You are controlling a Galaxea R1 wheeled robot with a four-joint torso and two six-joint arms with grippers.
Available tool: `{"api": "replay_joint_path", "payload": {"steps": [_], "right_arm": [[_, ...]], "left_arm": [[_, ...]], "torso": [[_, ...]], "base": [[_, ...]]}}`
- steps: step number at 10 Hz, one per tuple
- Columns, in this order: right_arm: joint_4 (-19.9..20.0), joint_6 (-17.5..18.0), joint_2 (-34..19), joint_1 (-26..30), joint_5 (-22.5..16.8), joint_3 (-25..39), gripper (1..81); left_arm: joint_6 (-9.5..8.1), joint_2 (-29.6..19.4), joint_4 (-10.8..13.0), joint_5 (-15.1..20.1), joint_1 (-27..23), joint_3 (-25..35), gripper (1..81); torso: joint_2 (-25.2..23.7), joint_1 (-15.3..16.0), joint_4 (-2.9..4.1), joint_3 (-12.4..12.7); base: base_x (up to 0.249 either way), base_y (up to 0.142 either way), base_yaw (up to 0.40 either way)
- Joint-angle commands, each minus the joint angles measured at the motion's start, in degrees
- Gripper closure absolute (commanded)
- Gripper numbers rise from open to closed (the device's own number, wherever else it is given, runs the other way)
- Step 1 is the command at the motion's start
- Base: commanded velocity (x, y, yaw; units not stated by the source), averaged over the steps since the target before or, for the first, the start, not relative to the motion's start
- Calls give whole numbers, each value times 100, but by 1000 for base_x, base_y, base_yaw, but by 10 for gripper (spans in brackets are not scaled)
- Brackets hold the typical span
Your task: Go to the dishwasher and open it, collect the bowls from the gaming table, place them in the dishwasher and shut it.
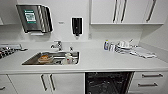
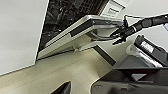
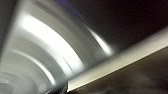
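Room: a kitchen with white walls and a long white counter (image 1: 100, 60); white wall cabinets (image 1: 125, 11) with bar handles hang above it.
Right pincer: in the left wrist view the right pincer (image 2: 119, 35), at the end of a slim dark arm, is at the top edge of the dishwasher door (image 2: 82, 30). Whether it is apart, together or clamped on the door cannot be told.
Left pincer: a dark tip of the left pincer (image 2: 65, 88) juts in over the pale floor (image 2: 62, 67); its state cannot be told either.
Dishwasher door: tilted out from the unit and partly lowered, its side edge pale, with a dark band along it.
Dishwasher: the dishwasher (image 1: 107, 82) is built in under the counter, right of the sink. It stands open, and its dark racked inside shows in the head view.
Beside it: white cabinet doors (image 1: 62, 83) to one side, drawers (image 1: 150, 80) with bar handles to the other.
Sink: a steel sink (image 1: 51, 58) set into the counter holds some dishes; a tap (image 1: 58, 45) stands behind it.
Counter, right end: bottles (image 1: 108, 45) and stacked white crockery (image 1: 123, 46) near the wall.
Wall: a steel paper towel dispenser (image 1: 35, 18) and a dark soap dispenser (image 1: 77, 26).
Right wrist view: blurred pale curves and a pale straight edge against darkness; what they are cannot be told.
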Motion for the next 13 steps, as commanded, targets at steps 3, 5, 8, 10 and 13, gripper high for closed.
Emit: {"api": "replay_joint_path", "payload": {"steps": [3,5,8,10,13], "right_arm": [[-158,-171,297,239,-848,1,10],[-150,-171,341,125,-839,-121,10],[-158,-206,526,-68,-795,-447,10],[-315,-206,823,-253,-760,-964,10],[-439,-549,992,-437,-698,-1265,10]], "left_arm": [[-7,-187,78,68,-399,61,10],[-7,-178,87,68,-390,69,10],[-7,-161,113,68,-346,61,10],[-7,-56,96,111,-329,-26,10],[-7,367,60,271,-241,-440,10]], "torso": [[0,0,0,-2],[0,2,0,-2],[0,2,0,-4],[0,2,0,-4],[-4,-2,0,-2]], "base": [[-113,0,0],[-112,0,0],[-113,0,0],[-113,0,0],[-35,0,0]]}}
